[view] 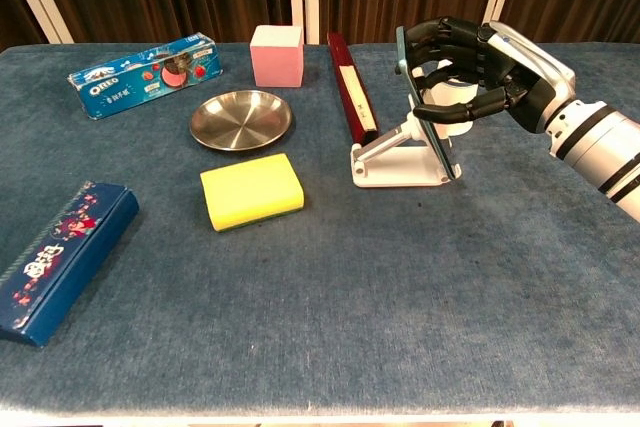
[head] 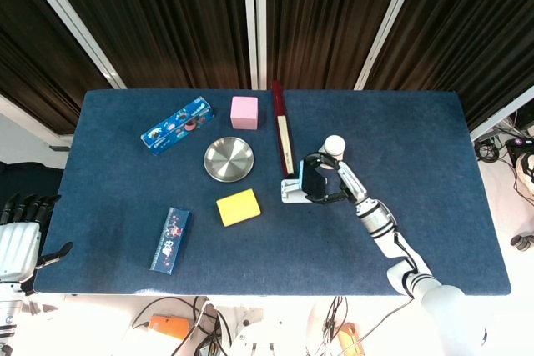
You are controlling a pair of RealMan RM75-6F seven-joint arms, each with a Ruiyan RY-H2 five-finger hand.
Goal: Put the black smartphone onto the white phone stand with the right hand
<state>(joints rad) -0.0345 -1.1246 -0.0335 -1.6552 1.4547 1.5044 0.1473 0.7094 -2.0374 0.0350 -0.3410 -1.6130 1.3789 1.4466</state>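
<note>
The black smartphone (view: 428, 119) leans edge-on against the white phone stand (view: 388, 164), its lower edge down at the stand's front lip. My right hand (view: 482, 69) is opening around the phone's upper part, fingers at its far edge and thumb at its near edge. From above, the smartphone (head: 312, 179) shows its dark screen over the stand (head: 289, 193), with the right hand (head: 336, 181) around it. My left hand (head: 17, 238) hangs off the table's left edge with nothing in it and its fingers apart.
A long dark red box (view: 351, 86) lies just left of the stand, and a white round object (view: 452, 113) sits behind it. Further left are a yellow sponge (view: 251, 190), a steel plate (view: 241, 118), a pink cube (view: 276, 55), an Oreo box (view: 145, 61) and a blue box (view: 58, 257).
</note>
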